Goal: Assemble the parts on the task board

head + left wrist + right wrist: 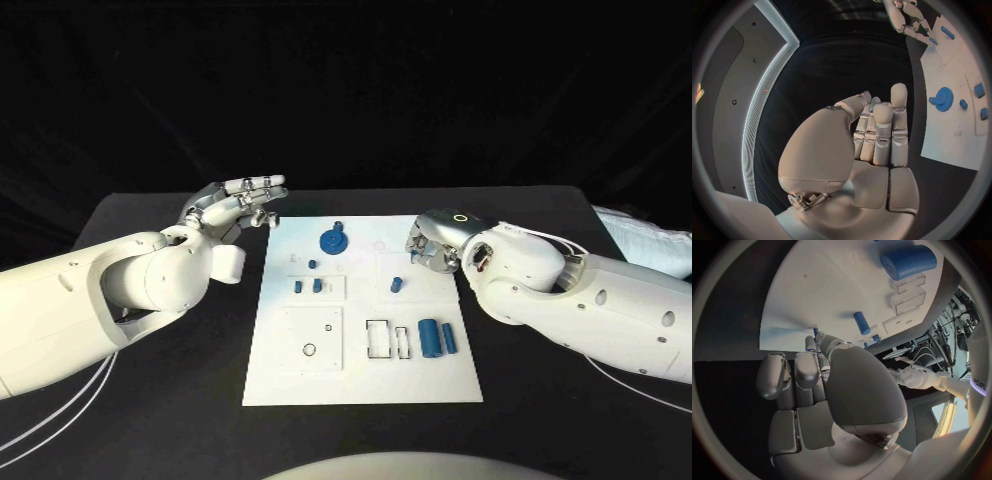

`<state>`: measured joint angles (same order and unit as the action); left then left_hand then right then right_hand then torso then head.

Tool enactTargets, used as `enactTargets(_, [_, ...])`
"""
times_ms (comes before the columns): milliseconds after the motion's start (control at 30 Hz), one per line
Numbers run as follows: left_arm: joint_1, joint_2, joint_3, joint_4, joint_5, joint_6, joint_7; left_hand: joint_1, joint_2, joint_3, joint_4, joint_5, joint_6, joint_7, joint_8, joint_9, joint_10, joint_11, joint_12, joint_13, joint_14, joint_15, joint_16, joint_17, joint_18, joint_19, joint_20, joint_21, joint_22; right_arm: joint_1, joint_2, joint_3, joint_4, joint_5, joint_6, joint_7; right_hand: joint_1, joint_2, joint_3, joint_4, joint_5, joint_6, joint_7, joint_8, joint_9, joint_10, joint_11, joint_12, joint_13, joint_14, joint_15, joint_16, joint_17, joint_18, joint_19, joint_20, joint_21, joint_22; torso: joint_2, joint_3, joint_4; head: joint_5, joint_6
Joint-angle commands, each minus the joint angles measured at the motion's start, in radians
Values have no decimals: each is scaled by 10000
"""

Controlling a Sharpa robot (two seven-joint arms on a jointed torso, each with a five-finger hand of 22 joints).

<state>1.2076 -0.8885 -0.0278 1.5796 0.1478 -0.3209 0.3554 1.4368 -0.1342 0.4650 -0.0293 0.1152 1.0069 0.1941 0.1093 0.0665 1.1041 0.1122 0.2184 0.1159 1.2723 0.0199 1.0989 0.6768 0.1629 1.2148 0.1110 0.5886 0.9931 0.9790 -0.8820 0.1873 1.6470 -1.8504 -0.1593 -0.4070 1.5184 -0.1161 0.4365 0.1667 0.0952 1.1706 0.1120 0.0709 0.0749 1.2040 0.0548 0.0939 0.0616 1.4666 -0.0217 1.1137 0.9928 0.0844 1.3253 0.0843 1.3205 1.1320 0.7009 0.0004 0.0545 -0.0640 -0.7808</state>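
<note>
We found the left hand (238, 205) with its fingers (882, 132) straight, close together and holding nothing, hovering over the counter (159, 215) just off the far left corner of the task board (361, 380). The right hand (433, 245) hung over the board's right edge near the far corner; its fingers (798, 372) were bent downward, and we could not tell whether they held anything.

On the task board, a blue gear (333, 241) sat near the far edge. Two small blue pegs (307, 286) stood left of centre, and one peg (397, 284) stood right of centre, nearest the right hand. A large blue cylinder (430, 337) and a thinner one (449, 337) lay beside empty slots (379, 338) toward the near right.

We judged the step in hand to be the right hand's approach to the single peg. For a good result, we advised lowering the fingers squarely over it, closing from opposite sides, and lifting straight up.
</note>
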Motion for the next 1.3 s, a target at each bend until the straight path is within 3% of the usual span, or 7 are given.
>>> enactTargets(33, [3,-8,7,-30,-10,-39,133,14,-28,-53,-27,41,-78,-18,-18,3,-52,9,38,2,-51,5,17,-7,166,-53,29,-37,-6,45,-139,50,245,30,-392,-166,-109,-26,81,-13,-70,18,65,-36,-5,61,48,-71,12,210,0,59,6,87,74,29,67,19,2,3,-11,26,-9])
enactTargets(400, [2,29,7,-85,-10,-105,297,-94,-46,-127,2,81,-121,-4,12,13,-124,24,120,16,-67,28,44,-8,168,-67,57,-53,-9,-24,-329,180,1570,309,-528,-92,-147,-85,247,-112,-87,29,95,-35,-4,97,74,-94,14,194,16,70,3,87,72,43,76,29,-2,-15,19,113,-41])
enactTargets(633, [0,151,6,-89,-10,-63,333,-126,-55,-158,5,103,-135,-3,29,17,-150,26,161,24,-79,33,50,-23,172,-72,66,-61,-11,-402,84,185,2115,356,-611,197,-165,-108,411,-221,-62,22,130,-42,-7,108,100,-125,13,180,37,71,-12,89,65,58,80,28,-10,-33,28,287,10])
enactTargets(833, [-9,280,5,-128,-8,1,342,-190,-62,-204,24,113,-158,-2,50,21,-190,30,214,33,-83,41,75,-11,175,-77,80,-73,-16,-962,731,177,1967,311,-561,537,-180,-110,576,-354,-7,1,166,-49,-12,105,127,-160,11,168,53,79,-19,93,52,71,80,20,5,-27,6,583,-74])
enactTargets(1000, [-41,379,4,-162,-6,51,335,-190,-62,-204,24,113,-158,-2,50,21,-190,30,214,33,-83,41,75,-11,175,-77,80,-73,-16,-1377,1148,173,1721,290,-480,730,-201,-112,675,-439,33,-24,194,-55,-16,89,146,-186,10,162,67,81,-29,98,38,80,74,4,14,-41,35,670,-161])
enactTargets(1067, [-71,411,4,-165,-6,67,333,-190,-62,-204,24,113,-158,-2,50,21,-190,30,214,33,-83,41,75,-11,175,-77,80,-73,-16,-1477,1324,165,1566,285,-428,795,-223,-122,688,-454,38,-30,204,-56,-17,85,154,-192,10,159,72,76,-38,101,30,83,68,-8,24,-38,23,752,-210])
enactTargets(1300, [-117,474,4,-169,-6,135,298,-211,-60,-221,31,117,-166,-2,61,23,-208,29,238,36,-92,44,76,-26,177,-80,85,-80,-19,-1648,1634,116,1248,274,-410,965,-314,-143,699,-468,36,-38,222,-54,-18,79,171,-204,11,155,88,76,-48,105,16,93,60,-27,13,-31,32,804,-288])
